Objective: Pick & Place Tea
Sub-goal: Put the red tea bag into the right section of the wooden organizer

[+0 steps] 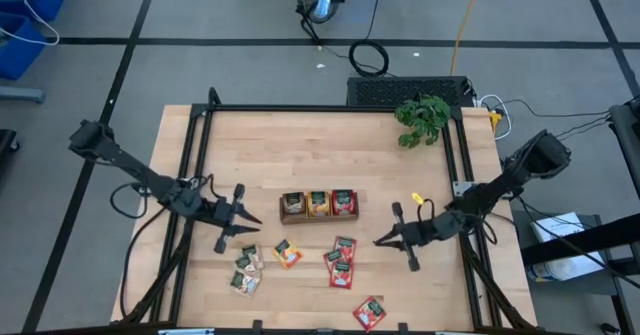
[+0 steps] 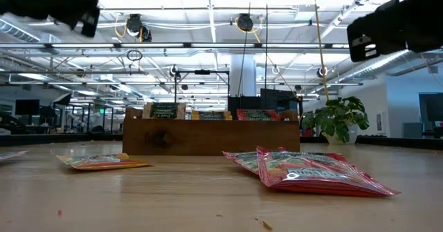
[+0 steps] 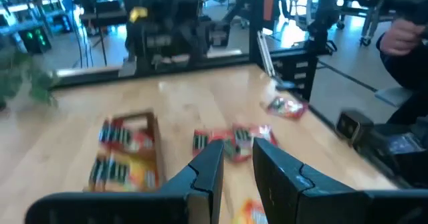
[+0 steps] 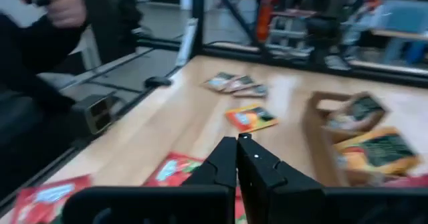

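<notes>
L claw (image 1: pixel 244 227) hangs above the counter (image 1: pixel 330 145), left of the tray (image 1: pixel 319 206); fingers (image 3: pixel 208 167) a slot apart, nothing between them. Just below its tips: beige sachets (image 1: pixel 247 269), clustered, some overlapping.

Centre: orange sachet (image 1: pixel 287 253) lies alone, flat, near the tray front. Tray compartments each already hold upright sachets, beige / orange / red from left to right. Red sachets (image 1: pixel 341 262) piled beside the orange one, two or three stacked w/ edges overlapping.

R claw (image 1: pixel 397 234) right of the red pile, off the counter, fingers pressed together, empty as far as the wrist view shows. One more red sachet (image 1: pixel 369 312) sits apart near the front edge. Plant (image 1: pixel 423 118) at far corner, out of the way.

Judgement: step in hand = next pick, prob. a red one by R arm. To do it well: open up before descending; take the top sachet by a free edge, not the stack middle, else two come up together. Approach low + shallow, sachets are thin. Drop into the red compartment, clear of the tray wall.
</notes>
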